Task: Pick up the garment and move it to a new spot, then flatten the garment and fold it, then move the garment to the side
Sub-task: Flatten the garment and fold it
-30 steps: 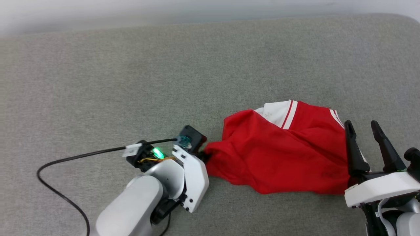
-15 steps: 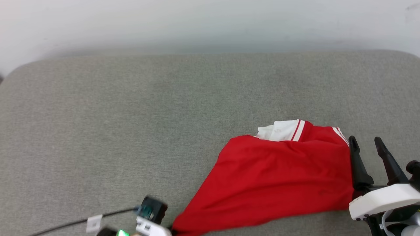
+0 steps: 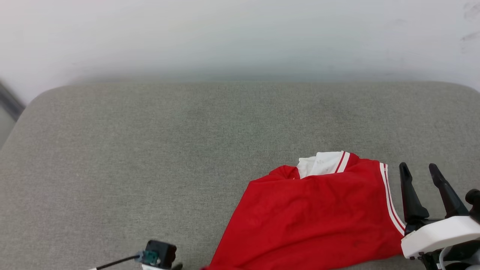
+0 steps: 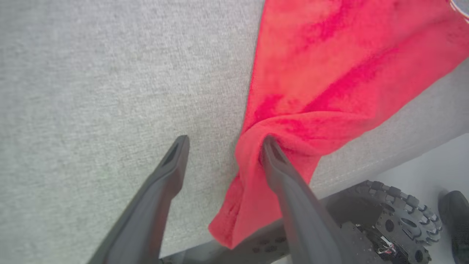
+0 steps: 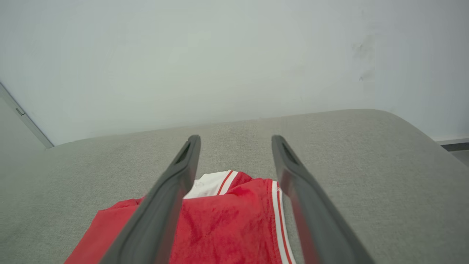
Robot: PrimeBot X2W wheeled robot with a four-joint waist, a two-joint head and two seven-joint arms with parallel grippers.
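Most of the task remains, I judge: the red T-shirt (image 3: 318, 221) lies bunched, neither flattened nor folded, at the near right of the grey cushion (image 3: 150, 150). Left tool (image 4: 224, 141) is spread, with a fabric corner draped over one finger, not pinched. Right tool (image 3: 418, 167) stands released just beside the shirt's striped trim.
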